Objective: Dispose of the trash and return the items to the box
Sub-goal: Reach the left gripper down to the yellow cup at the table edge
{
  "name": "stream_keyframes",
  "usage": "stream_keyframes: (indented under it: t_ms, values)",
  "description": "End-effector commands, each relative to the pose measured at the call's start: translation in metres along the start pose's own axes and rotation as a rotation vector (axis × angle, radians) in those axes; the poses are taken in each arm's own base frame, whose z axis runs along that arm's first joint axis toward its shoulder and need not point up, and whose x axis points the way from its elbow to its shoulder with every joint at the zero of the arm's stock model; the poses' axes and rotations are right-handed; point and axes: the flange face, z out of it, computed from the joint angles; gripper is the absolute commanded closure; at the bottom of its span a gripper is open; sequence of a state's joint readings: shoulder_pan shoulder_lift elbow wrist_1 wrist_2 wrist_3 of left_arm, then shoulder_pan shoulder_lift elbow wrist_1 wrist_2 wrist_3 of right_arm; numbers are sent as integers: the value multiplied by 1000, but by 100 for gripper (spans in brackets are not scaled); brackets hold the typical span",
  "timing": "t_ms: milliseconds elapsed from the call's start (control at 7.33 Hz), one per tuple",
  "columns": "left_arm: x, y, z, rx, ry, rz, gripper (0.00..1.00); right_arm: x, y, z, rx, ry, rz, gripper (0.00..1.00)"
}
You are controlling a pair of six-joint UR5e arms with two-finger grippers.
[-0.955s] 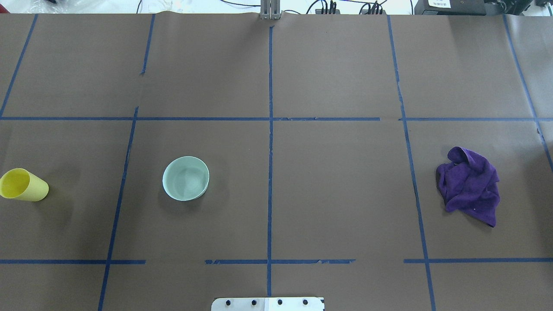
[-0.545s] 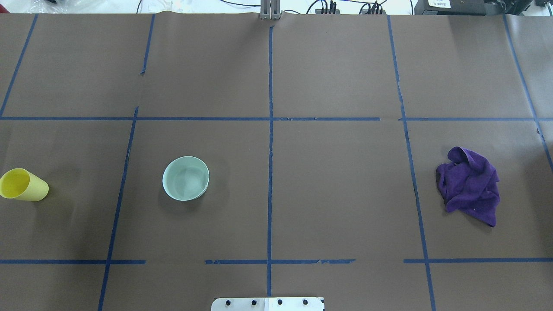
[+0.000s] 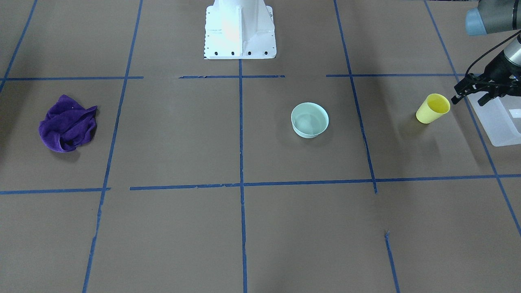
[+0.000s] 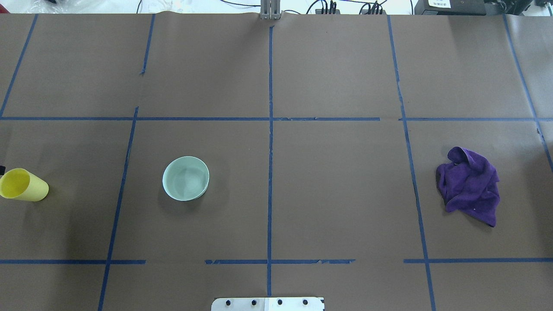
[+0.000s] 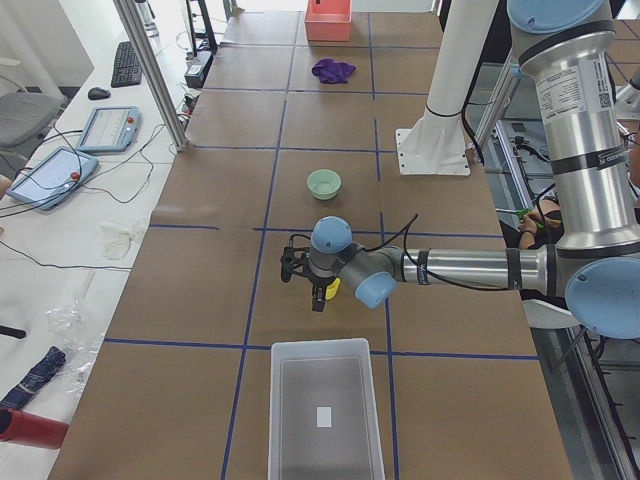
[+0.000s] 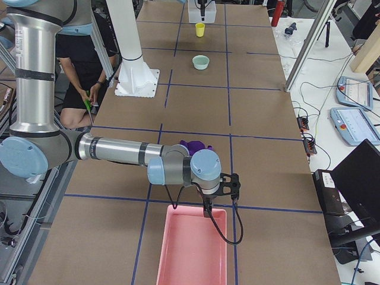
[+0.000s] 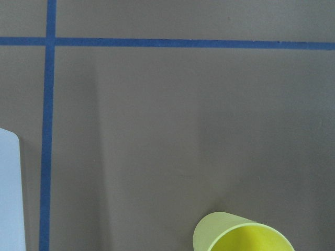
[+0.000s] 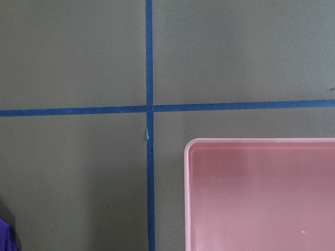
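Left gripper (image 3: 468, 97): jaws apart, empty, just beside the upright yellow cup (image 3: 432, 109), on its box (image 3: 500, 124) side. Its tip now shows at the overhead view's edge; half a second ago it did not. Judged: closing on the cup. Forearm level, wrist down. Bowl (image 3: 309, 119) sits well apart from the cup. Right gripper (image 6: 219, 205): open, empty, still above the pink tray.

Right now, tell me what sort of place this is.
Probably a robotics lab: a brown paper-covered table gridded with blue tape, a silver-and-blue jointed robot arm, and grey tablet-like teach pendants beside it.
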State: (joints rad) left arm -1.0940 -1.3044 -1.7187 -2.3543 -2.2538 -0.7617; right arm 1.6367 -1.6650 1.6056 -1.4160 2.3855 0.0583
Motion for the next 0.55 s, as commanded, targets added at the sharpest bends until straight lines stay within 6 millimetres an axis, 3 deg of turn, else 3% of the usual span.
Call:
stream_keyframes:
  t_ms: [0,409]
  values:
    - [10,9,18,-8,8,-7,2,-1,-1,0,1,0,-3,0]
    - [11,13,27,-19,-4,2,2,0,-1,0,0,2,0,0]
